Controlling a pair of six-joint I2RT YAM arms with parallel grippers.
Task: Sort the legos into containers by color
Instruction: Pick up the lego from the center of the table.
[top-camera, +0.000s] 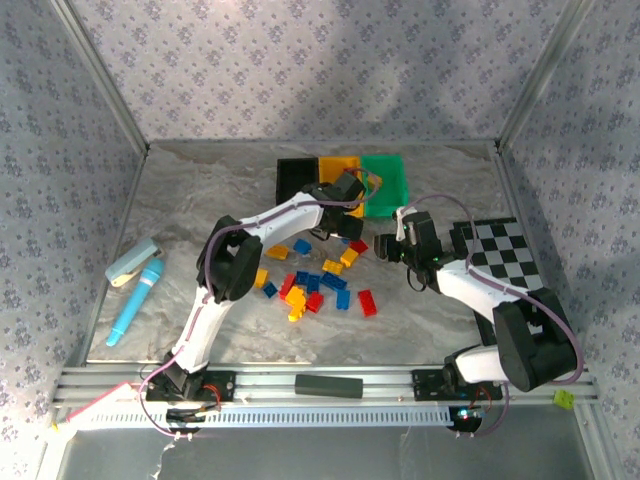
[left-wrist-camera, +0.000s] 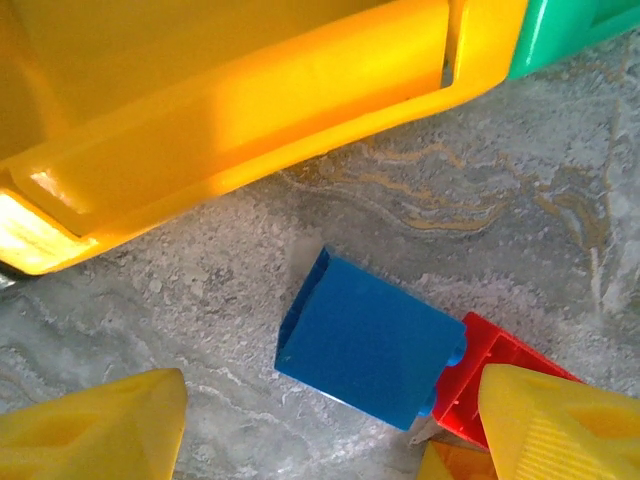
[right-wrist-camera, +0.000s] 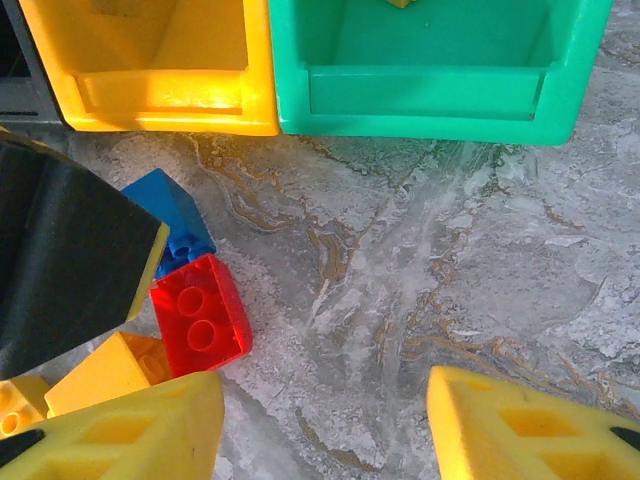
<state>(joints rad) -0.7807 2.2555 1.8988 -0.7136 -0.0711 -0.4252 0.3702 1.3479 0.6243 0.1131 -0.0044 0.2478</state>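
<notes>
Three containers stand in a row at the back: black (top-camera: 295, 178), yellow-orange (top-camera: 338, 168) and green (top-camera: 387, 180). Red, blue and yellow legos (top-camera: 312, 283) lie scattered on the marble table in front of them. My left gripper (top-camera: 350, 196) hovers open just before the yellow bin (left-wrist-camera: 230, 90). A blue brick (left-wrist-camera: 365, 340) lies on the table ahead of its fingers, touching a red brick (left-wrist-camera: 487, 372). My right gripper (top-camera: 386, 246) is open over bare table, with the red brick (right-wrist-camera: 200, 315), the blue brick (right-wrist-camera: 170, 212) and a yellow brick (right-wrist-camera: 105, 372) to its left.
A checkered board (top-camera: 505, 255) lies at the right under the right arm. A blue pen-like tool (top-camera: 135, 300) and a grey block (top-camera: 133, 262) lie at the left. A flat black bar (top-camera: 328, 385) rests on the front rail. A small yellow piece (right-wrist-camera: 400, 3) sits in the green bin (right-wrist-camera: 430, 70).
</notes>
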